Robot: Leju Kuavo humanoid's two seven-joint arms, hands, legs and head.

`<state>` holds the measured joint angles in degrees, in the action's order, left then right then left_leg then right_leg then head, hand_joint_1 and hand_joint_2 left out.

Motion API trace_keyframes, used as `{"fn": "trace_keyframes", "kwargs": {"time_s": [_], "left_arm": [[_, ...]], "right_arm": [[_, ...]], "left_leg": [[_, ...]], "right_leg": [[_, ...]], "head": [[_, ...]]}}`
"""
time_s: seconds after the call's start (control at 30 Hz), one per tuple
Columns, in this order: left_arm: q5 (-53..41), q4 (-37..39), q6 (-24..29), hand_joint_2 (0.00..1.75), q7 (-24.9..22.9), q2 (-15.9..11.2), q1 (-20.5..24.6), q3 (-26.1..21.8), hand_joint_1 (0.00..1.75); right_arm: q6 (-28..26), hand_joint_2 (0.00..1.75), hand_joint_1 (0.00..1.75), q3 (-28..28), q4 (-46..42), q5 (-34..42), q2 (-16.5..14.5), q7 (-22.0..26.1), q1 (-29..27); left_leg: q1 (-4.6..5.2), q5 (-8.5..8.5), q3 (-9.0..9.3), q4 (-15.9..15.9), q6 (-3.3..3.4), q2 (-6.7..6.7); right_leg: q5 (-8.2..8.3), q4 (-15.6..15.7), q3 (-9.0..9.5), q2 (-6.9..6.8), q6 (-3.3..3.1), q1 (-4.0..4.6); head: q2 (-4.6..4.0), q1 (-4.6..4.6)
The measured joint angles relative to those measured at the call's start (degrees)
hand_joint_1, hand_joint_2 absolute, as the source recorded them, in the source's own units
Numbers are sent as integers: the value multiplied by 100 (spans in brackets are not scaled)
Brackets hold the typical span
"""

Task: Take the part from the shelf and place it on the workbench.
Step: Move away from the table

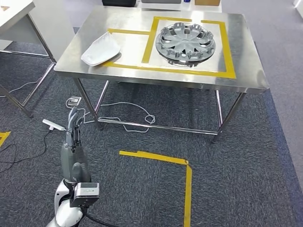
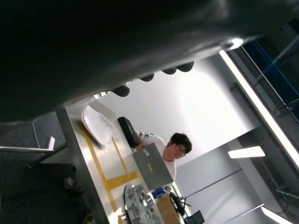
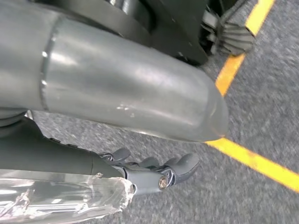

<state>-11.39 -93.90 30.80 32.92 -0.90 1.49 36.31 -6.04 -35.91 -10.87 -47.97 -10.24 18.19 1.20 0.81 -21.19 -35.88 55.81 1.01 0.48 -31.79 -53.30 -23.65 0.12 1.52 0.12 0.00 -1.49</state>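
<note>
Currently on the counter (image 1: pixel 250 71): a stainless steel top on tube legs, marked with yellow tape (image 1: pixel 228 47) into two adjoining outlines.

Item 1, the part (image 1: pixel 185 43): a grey wheel cover, lying flat inside the larger taped outline at the right end of the counter, touching neither hand.

Item 2, a white tray (image 1: pixel 101 49): lying at the left end of the counter, its edge over the tape of the smaller outline, well apart from the part. The left wrist view shows it too (image 2: pixel 97 125), near the counter's edge.

Item 3, left hand (image 1: pixel 73 126): raised in front of the counter, above its level, fingers extended and apart, holding nothing.

Item 4, right hand (image 3: pixel 155 170): hanging above the carpet, dark fingers lightly curled, nothing seen in them; how far they are closed I cannot tell. A crinkled clear film (image 3: pixel 63 198) sits beside the hand.

Item 5, floor: grey carpet (image 1: pixel 250 165) with a yellow taped corner (image 1: pixel 178 163) before the counter, white cables (image 1: pixel 136 118) under it.

Item 6, a person (image 2: pixel 174 149) seated beyond the far side of the counter, behind a grey laptop (image 2: pixel 152 165).
</note>
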Motion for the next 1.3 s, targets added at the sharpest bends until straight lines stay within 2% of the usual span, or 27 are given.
{"fn": "trace_keyframes", "kwargs": {"time_s": [0.03,0.07,0.1,0.13,0.2,0.23,0.27,0.3,0.37,0.43,0.47,0.5,0.57,0.63,0.7,0.73,0.77,0.8,0.9,0.93,0.97,1.03,1.1,1.17,1.23,1.27,1.3], "left_arm": [[0,0,-2,0,0,-4,-9,11,0],[0,0,-3,0,0,-9,-21,21,0],[1,0,-2,0,0,-17,-34,29,0],[1,0,-2,0,0,-26,-44,32,0],[2,0,-1,0,0,-42,-53,38,0],[3,0,-1,0,0,-49,-54,40,0],[3,0,-1,0,0,-56,-56,43,0],[4,0,-1,0,0,-61,-57,44,0],[3,0,-7,0,0,-68,-55,46,0],[53,0,-83,0,-14,-69,-51,50,0],[139,0,-173,0,-39,-69,-52,52,0],[284,0,-306,0,-81,-70,-60,54,0],[619,1,-602,0,-179,-69,-82,55,0],[832,2,-809,0,-243,-66,-107,54,0],[898,13,-917,0,-287,-75,-160,50,0],[903,26,-962,0,-307,-88,-200,47,0],[895,44,-1004,0,-324,-104,-247,43,0],[881,64,-1046,0,-337,-120,-293,37,0],[818,122,-1162,0,-419,-167,-388,16,0],[782,150,-1175,0,-480,-184,-410,8,0],[741,191,-1166,0,-560,-204,-438,-3,0],[678,326,-1075,0,-732,-248,-520,-34,0],[662,534,-892,0,-890,-288,-610,-97,0],[639,819,-657,0,-1048,-325,-671,-185,0],[616,1160,-434,0,-1190,-345,-717,-269,0],[623,1351,-348,0,-1236,-349,-738,-317,0],[646,1548,-290,0,-1263,-349,-750,-364,0]], "right_arm": [[-3,0,0,0,-1,3,-5,-3,-8],[-5,0,0,-1,-4,6,-8,-9,-19],[-5,0,0,-2,-8,10,-10,-17,-35],[-4,0,0,-3,-11,14,-12,-22,-46],[0,0,0,-4,-16,18,-13,-29,-50],[2,0,0,-4,-17,18,-14,-29,-48],[3,0,0,-4,-18,18,-14,-29,-47],[3,0,0,-4,-19,19,-14,-29,-47],[3,0,0,-4,-20,20,-15,-31,-49],[-1,0,0,-4,-25,19,-27,-31,-49],[-4,0,0,-4,-28,17,-33,-31,-50],[-9,0,0,-4,-31,18,-38,-31,-51],[-17,0,0,-3,-39,20,-40,-34,-63],[-21,0,0,-3,-47,28,-40,-43,-79],[-1,0,0,-3,-49,49,-40,-48,-94],[17,0,0,-3,-49,62,-39,-49,-104],[38,0,0,-4,-49,75,-39,-47,-115],[56,0,0,-4,-49,85,-38,-47,-126],[90,0,0,-5,-51,111,-35,-42,-129],[96,0,0,-7,-51,122,-35,-40,-124],[100,0,0,-9,-51,137,-34,-39,-124],[103,0,0,-15,-50,163,-33,-40,-141],[102,0,0,-20,-49,178,-32,-41,-158],[99,0,0,-22,-49,180,-32,-42,-161],[102,0,0,-22,-49,180,-27,-39,-172],[106,0,0,-23,-49,180,-22,-35,-185],[111,0,0,-24,-49,180,-16,-29,-198]], "left_leg": [[-14,17,-45,9,-32,-6],[-27,-64,-93,51,-67,-14],[-37,-268,-147,177,-100,-24],[-51,-575,-213,412,-131,-31],[-69,-1151,-329,1129,-178,-31],[-73,-1247,-346,1448,-191,-31],[-74,-1192,-310,1641,-198,-31],[-75,-1030,-193,1650,-198,-31],[-73,-787,290,1176,-183,-32],[-61,-911,811,442,-128,-34],[-49,-1008,942,210,-89,-35],[-36,-1044,981,85,-42,-35],[-41,-962,931,44,50,-26],[-57,-847,848,23,127,-13],[-50,-747,724,29,156,-6],[-47,-696,657,33,153,-4],[-44,-646,594,37,148,-4],[-44,-601,538,40,137,-4],[-33,-505,422,60,84,-3],[-23,-478,396,69,56,0],[-15,-454,376,77,26,3],[-17,-414,353,81,-35,10],[-35,-545,292,213,-102,0],[-59,-935,80,740,-163,-15],[-82,-1288,-185,1446,-199,-20],[-91,-1332,-238,1636,-208,-20],[-97,-1260,-190,1610,-211,-21]], "right_leg": [[38,6,-57,-11,-41,3],[99,1,-123,-22,-91,3],[167,2,-191,-39,-143,-3],[236,-4,-265,-56,-185,-6],[365,-48,-417,-66,-226,4],[429,-84,-513,-68,-228,7],[489,-131,-623,-69,-224,9],[543,-189,-757,-71,-214,9],[631,-318,-1007,-67,-182,9],[698,-428,-1174,-60,-133,20],[736,-452,-1216,-59,-104,23],[785,-459,-1237,-60,-69,21],[799,-484,-1286,-54,-3,1],[498,-836,-1448,-38,60,-22],[20,-1569,-1698,-32,106,-38],[-135,-1871,-1767,-33,120,-43],[-190,-1991,-1740,-33,127,-46],[-145,-1882,-1594,-33,127,-48],[162,-712,-750,-32,82,-47],[208,-424,-561,-28,47,-42],[219,-277,-475,-24,11,-35],[259,-249,-498,-18,-68,-23],[321,-225,-522,-19,-151,-33],[385,-211,-559,-21,-224,-38],[431,-220,-629,-17,-252,-25],[449,-227,-659,-12,-253,-20],[462,-239,-684,-3,-247,-17]], "head": [[0,-8],[0,-5],[0,1],[0,8],[0,27],[0,28],[0,29],[0,29],[0,30],[0,27],[0,24],[0,22],[0,21],[0,-4],[0,-29],[0,-30],[0,-31],[0,-31],[0,-31],[0,-29],[0,-30],[0,-33],[0,-23],[0,-6],[0,0],[0,-2],[0,-2]]}}
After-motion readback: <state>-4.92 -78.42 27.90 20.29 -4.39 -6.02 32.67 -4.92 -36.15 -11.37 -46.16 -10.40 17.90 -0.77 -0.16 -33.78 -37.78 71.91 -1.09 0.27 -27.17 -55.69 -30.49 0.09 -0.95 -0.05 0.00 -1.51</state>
